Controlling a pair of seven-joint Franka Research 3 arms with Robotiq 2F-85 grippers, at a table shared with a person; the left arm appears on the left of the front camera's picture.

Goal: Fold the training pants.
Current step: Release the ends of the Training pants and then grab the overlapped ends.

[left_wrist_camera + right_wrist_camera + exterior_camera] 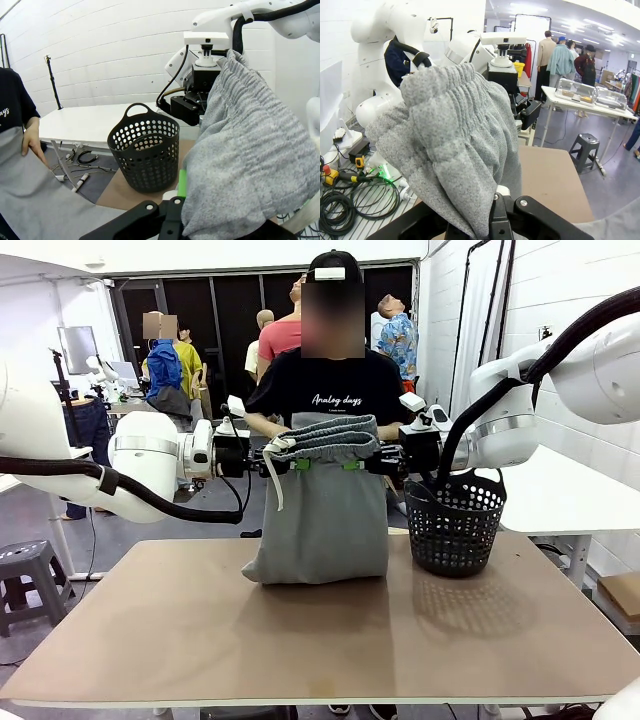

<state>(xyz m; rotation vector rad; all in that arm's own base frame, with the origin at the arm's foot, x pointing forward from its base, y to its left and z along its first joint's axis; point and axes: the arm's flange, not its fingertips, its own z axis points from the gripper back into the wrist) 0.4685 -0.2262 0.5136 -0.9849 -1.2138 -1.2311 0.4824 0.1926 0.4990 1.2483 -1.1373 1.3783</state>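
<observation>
Left gripper (301, 464), right gripper (352, 464): level, inward-facing, clamped.

I seem to be working in a robotics lab housed in a plain, workshop-like hall. On the right runs a white-painted brick wall (100, 55), with a bare white table (85, 120) in front of it and loose cables (85, 160) on the floor beneath. Far off to the left, people (560, 57) stand about under ceiling strip lights (580, 25). A long bench (600, 107) there carries clear plastic covers (576, 90), with a grey stool (583, 144) beside it. Coiled black leads (345, 210) lie near my arm's base.
</observation>
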